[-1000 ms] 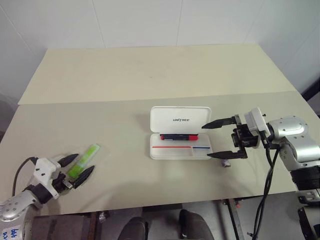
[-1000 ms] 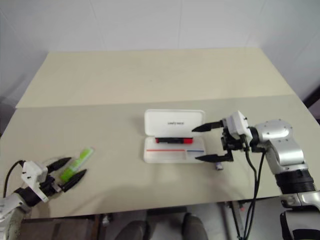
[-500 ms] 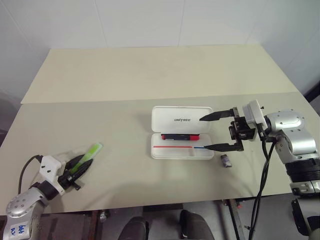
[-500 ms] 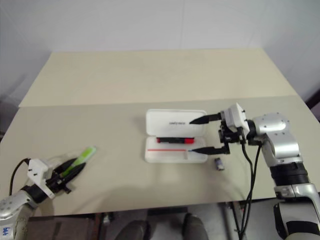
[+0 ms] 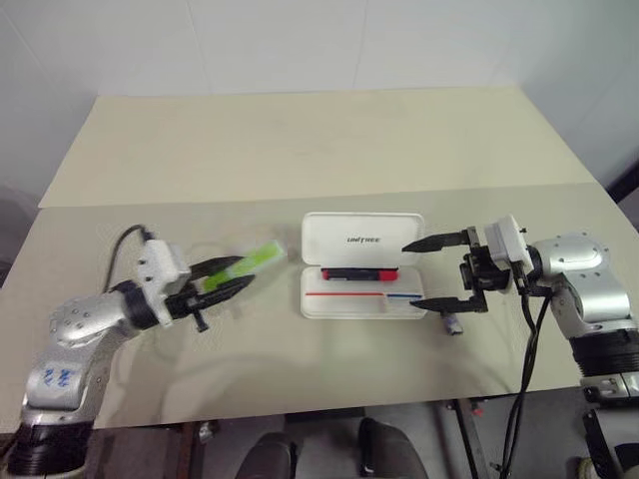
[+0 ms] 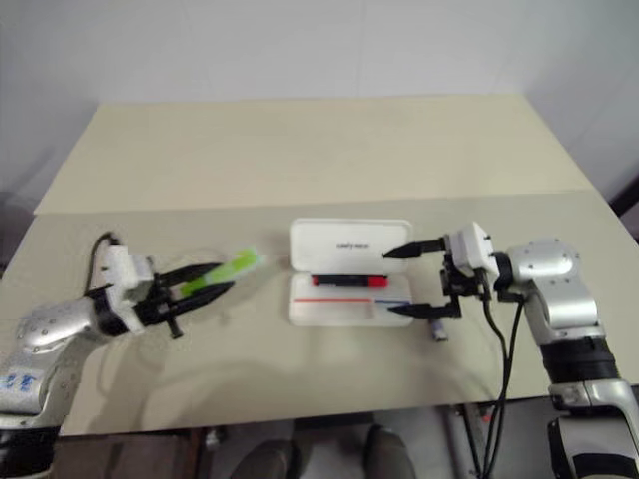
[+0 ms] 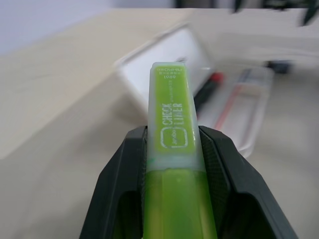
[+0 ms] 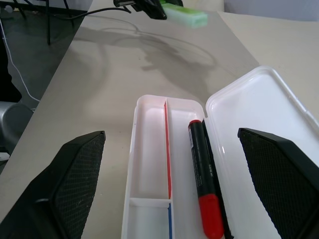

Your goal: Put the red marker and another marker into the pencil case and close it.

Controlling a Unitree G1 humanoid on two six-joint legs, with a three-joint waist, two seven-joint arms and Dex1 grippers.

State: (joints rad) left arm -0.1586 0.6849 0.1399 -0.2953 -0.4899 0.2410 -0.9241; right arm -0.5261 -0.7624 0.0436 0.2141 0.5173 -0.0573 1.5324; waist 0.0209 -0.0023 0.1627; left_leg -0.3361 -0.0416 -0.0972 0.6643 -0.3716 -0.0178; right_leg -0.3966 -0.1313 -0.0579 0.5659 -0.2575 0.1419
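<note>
Left of open pencil case (image 5: 361,263), highlighter (image 5: 247,261) aloft

A pale beige counter (image 5: 300,150) carries the open white pencil case (image 5: 361,265); just beside it lies a small dark grey object (image 5: 451,323).

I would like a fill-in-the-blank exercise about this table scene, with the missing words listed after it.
1. The left gripper holds the flat light-green highlighter between its ____ jaws.
2. The slim black marker with red ends lies ____ the white hinged plastic pencil case.
3. The lid of the case stands ____.
4. The right gripper has its jaws ____, one on each side of the case's right end.

Missing words: black; inside; open; open
</note>
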